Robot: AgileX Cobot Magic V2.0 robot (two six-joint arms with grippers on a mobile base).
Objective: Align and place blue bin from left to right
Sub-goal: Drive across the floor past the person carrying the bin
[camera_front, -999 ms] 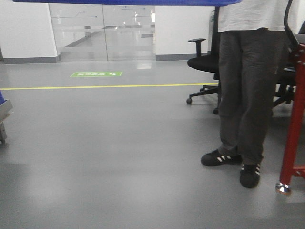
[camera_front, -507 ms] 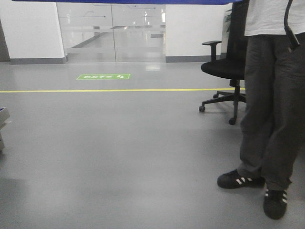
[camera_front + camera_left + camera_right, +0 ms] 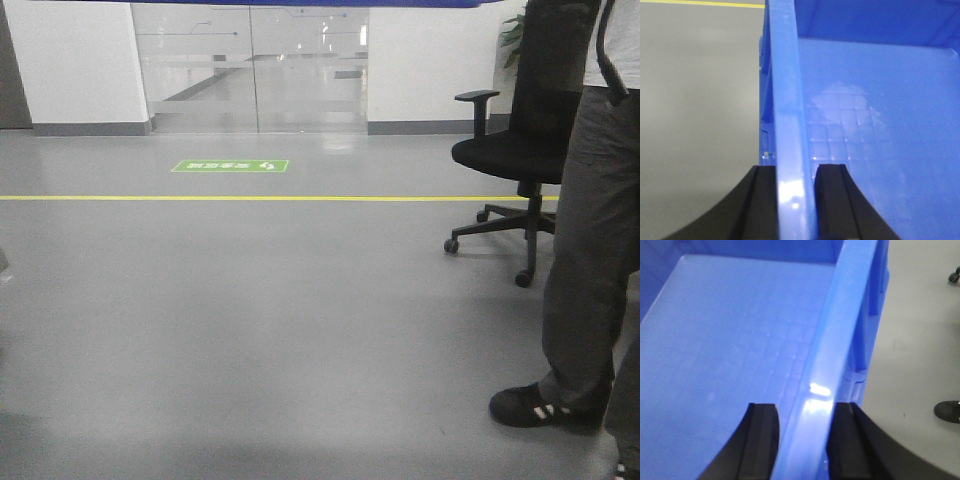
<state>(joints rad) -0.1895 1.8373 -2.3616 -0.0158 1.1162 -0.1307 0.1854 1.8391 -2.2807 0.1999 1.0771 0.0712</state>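
Left wrist view: blue bin [image 3: 875,115] held aloft, one rim pinched inside the left gripper [image 3: 796,169], opposite rim clamped inside the right gripper [image 3: 802,407]. Looks like the carry step. Next move calls for squaring up, then lowering level.

The front camera sat low, facing glass doors [image 3: 250,70] across the floor [image 3: 250,330]. Both wrist cameras closely viewed opposite blue bin [image 3: 880,100] rims, sharing its interior.

blue bin [image 3: 788,100] glossy plastic, base faintly gridded; floor [image 3: 250,320] smooth, slight sheen
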